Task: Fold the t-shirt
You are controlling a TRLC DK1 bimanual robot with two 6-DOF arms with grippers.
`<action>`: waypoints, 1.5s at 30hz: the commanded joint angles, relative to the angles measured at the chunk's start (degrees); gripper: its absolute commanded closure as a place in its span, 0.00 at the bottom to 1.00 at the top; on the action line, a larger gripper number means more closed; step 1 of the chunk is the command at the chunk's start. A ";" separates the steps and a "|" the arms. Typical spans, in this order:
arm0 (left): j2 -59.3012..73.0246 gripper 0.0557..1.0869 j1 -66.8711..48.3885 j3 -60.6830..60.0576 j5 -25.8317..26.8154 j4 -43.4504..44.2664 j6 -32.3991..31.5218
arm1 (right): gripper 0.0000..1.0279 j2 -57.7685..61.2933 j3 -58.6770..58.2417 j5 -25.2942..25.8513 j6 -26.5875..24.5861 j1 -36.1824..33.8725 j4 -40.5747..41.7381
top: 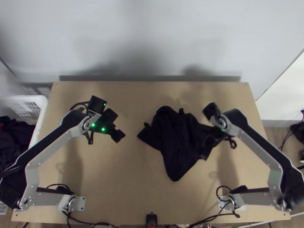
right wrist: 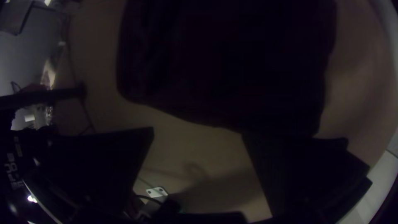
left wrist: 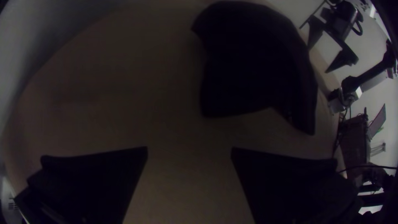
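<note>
The black t-shirt [top: 176, 140] lies bunched right of the table's middle, one part pointing toward the near edge. My left gripper [top: 121, 137] is left of the cloth and apart from it. In the left wrist view the left gripper [left wrist: 189, 151] stands open, with bare table between its fingers and the dark t-shirt [left wrist: 257, 62] beyond. My right gripper [top: 207, 146] is at the cloth's right side, over its edge. In the right wrist view the right gripper [right wrist: 199, 132] is open, the t-shirt [right wrist: 224, 66] lying just beyond its fingertips.
A white basket [top: 41, 114] with dark cloth in it stands beyond the table's left edge. Bare wooden table [top: 125, 178] shows left of and in front of the t-shirt. Cables [top: 209, 218] run along the near edge.
</note>
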 commanded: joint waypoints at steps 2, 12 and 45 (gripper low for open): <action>0.66 0.05 -1.65 0.59 -0.61 0.57 -0.77 | 0.05 5.69 -5.02 2.81 -2.98 -9.61 8.15; 1.89 0.05 -2.00 3.93 -1.75 0.75 -1.82 | 0.22 9.21 -2.56 3.33 -0.78 -4.77 12.72; 2.15 0.05 -6.48 3.93 -3.51 1.27 -2.17 | 0.97 -7.32 23.63 2.89 0.19 9.38 -0.46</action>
